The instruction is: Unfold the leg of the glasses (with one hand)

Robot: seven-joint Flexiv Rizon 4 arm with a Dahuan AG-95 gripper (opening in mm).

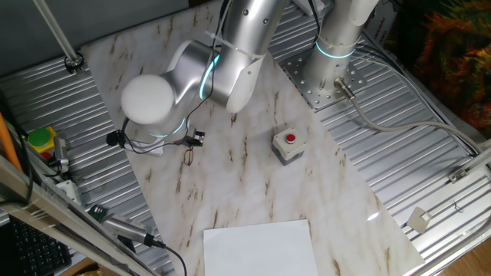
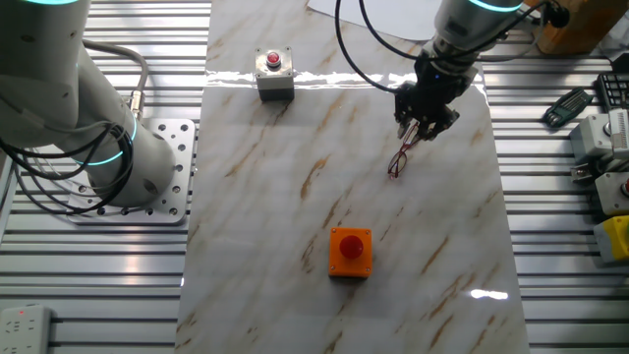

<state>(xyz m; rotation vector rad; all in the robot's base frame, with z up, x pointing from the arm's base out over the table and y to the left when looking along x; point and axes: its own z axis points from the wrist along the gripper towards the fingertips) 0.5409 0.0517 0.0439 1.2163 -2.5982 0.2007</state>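
Note:
The glasses [image 2: 396, 165] hang down from my gripper's fingers, a thin dark wire frame; in the one fixed view the glasses [image 1: 188, 156] show just below the arm's wrist. The leg [image 2: 410, 147] runs up from the frame into my gripper [image 2: 425, 128]. The gripper stands directly over that end with its fingers close together on the wire. The gripper's black end shows beside the arm's wrist in the one fixed view.
A grey box with a red button [image 2: 274, 74] stands on the marble board [image 2: 295, 197], away from the glasses. An orange box with a red button [image 2: 351, 251] sits lower down the board. A white sheet [image 1: 261, 245] lies at one edge. The arm's base plate [image 2: 162, 167] is beside the board.

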